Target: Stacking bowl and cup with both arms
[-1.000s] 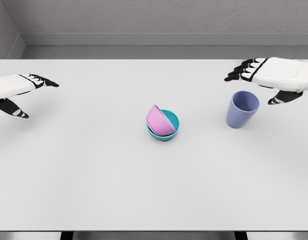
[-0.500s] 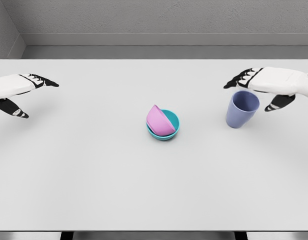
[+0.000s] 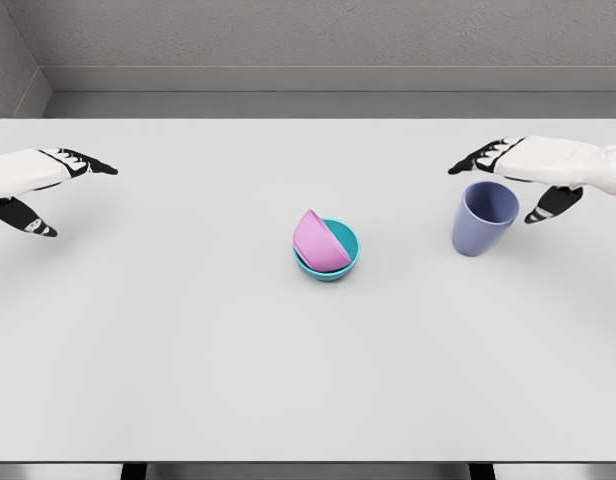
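We judge the cup grasp is in hand; our right robot hand (image 3: 533,172), fingers spread and empty, flanks the purple cup (image 3: 484,218) standing upright on the counter (image 3: 188,330), well right of the pink bowl (image 3: 319,242) tilted in the teal bowl (image 3: 344,256); next we must close around the cup; the left robot hand (image 3: 33,180) rests open at far left.

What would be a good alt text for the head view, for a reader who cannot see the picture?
A white table holds a pink bowl tilted inside a teal bowl at the centre, with an upright purple cup to their right. The right hand, fingers open, hovers at the cup without gripping it, while the left hand rests open at the far left edge.
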